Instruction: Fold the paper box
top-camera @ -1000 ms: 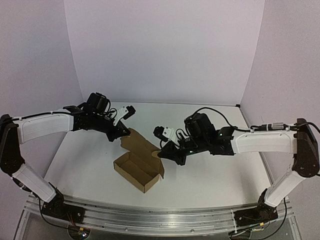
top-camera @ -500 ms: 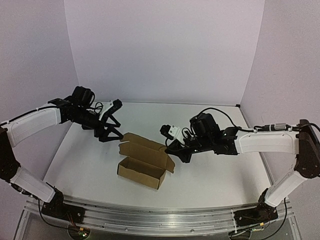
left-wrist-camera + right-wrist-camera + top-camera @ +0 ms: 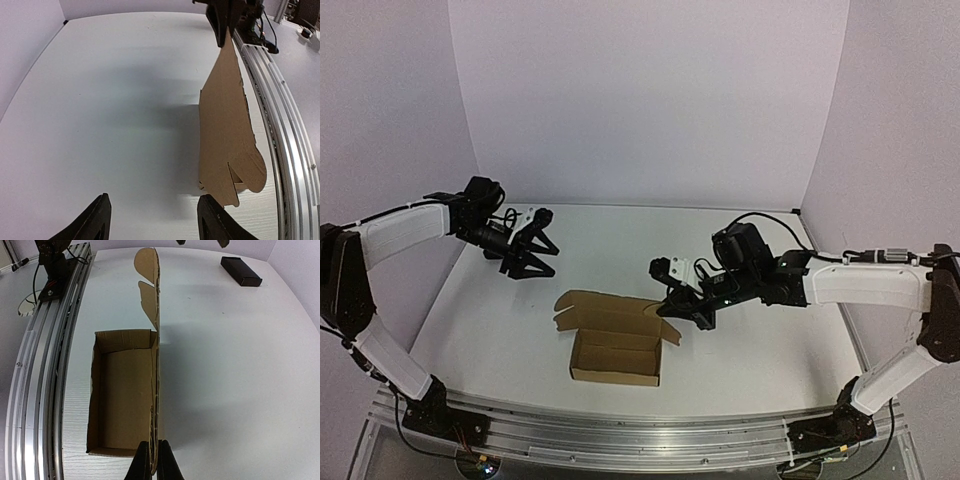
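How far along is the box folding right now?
Done: the paper box has its walls up as an open tray. In hand: the right hand pinches the lid flap, holding it upright; the left hand is open, clear of the box. Left: closing the lid and tucking it in.

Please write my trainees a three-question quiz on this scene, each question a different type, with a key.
1. True or false: the left gripper is holding the box.
2. What does the right gripper pinch? A) the box's raised lid; B) the box's front wall; C) nothing.
3. Fill in: the top of the box is ___ (open or closed).

Key: 1 false; 2 A; 3 open.
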{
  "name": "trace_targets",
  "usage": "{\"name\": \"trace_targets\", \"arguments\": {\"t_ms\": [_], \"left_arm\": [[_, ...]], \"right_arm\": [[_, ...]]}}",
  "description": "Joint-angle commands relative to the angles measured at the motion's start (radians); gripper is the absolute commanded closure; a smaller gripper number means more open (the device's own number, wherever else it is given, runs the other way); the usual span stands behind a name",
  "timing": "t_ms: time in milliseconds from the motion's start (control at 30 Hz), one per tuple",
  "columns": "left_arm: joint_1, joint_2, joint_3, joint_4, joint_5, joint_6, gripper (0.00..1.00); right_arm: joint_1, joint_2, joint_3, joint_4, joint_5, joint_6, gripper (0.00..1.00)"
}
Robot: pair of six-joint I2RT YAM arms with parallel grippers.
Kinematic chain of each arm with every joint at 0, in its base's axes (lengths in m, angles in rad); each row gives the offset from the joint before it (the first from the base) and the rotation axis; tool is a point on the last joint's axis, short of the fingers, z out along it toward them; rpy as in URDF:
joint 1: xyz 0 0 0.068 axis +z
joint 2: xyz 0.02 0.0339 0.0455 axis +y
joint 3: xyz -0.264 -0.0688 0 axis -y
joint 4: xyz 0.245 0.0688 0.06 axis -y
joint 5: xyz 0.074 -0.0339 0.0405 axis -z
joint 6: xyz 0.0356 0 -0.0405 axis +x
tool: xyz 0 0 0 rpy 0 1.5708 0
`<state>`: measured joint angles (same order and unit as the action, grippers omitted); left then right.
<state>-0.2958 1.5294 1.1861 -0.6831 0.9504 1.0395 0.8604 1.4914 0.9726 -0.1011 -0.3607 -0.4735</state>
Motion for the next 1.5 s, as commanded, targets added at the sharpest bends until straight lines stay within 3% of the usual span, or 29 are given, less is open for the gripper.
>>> {"name": "trace_targets", "arguments": {"t_ms": [0, 200, 333, 467, 533, 1100, 1233, 1367, 1467], "left_arm": [[-0.028, 0.021, -0.024, -0.037, 0.044, 0.177, 0.42], [-0.102, 0.029, -0.035, -0.203, 0.081, 0.355, 0.38], [-0.154, 0.032, -0.047, -0.173, 0.099, 0.293, 0.40], [-0.169, 0.045, -0.051, -0.062, 0.097, 0.185, 0.52], [-0.176, 0.050, -0.040, -0.061, 0.100, 0.173, 0.52], [-0.240, 0.034, -0.085, 0.023, 0.117, 0.034, 0.45], [-0.240, 0.015, -0.086, -0.009, 0.132, 0.080, 0.38], [-0.240, -0.006, -0.124, 0.031, 0.121, 0.089, 0.41], [-0.240, 0.013, -0.097, -0.024, 0.152, 0.133, 0.36]], "right_arm": [[0.000, 0.011, 0.046, -0.023, -0.050, -0.014, 1.00], [0.000, 0.025, 0.054, -0.023, -0.030, -0.010, 1.00], [0.000, 0.031, 0.058, -0.023, -0.019, -0.005, 1.00], [-0.001, 0.030, 0.058, -0.023, -0.022, -0.004, 1.00], [0.000, 0.030, 0.058, -0.022, -0.017, 0.003, 1.00], [0.000, 0.078, 0.101, -0.011, 0.055, 0.106, 1.00], [0.000, 0.067, 0.094, -0.001, 0.076, 0.125, 1.00], [-0.001, 0.057, 0.080, 0.001, 0.075, 0.120, 1.00], [0.000, 0.053, 0.076, 0.001, 0.070, 0.122, 1.00]]}}
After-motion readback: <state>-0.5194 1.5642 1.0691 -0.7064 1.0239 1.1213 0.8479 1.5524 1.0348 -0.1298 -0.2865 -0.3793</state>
